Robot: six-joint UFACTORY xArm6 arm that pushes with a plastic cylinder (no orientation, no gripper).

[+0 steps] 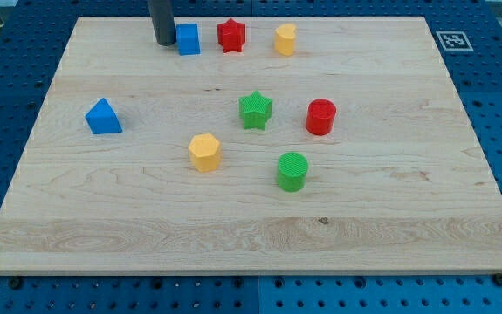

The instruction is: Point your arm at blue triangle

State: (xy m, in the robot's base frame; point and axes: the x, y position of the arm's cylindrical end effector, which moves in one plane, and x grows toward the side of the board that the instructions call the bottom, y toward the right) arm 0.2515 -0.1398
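Note:
The blue triangle (103, 117) lies at the view's left on the wooden board (128, 218). My tip (162, 42) is at the view's top, just left of a blue cube (188, 39) and close to touching it. The tip stands well above and to the right of the blue triangle, with bare board between them.
A red star (230, 36) and a yellow block (285, 39) sit right of the blue cube along the top. A green star (255, 110), red cylinder (320, 117), yellow hexagon (204, 152) and green cylinder (292, 171) sit mid-board.

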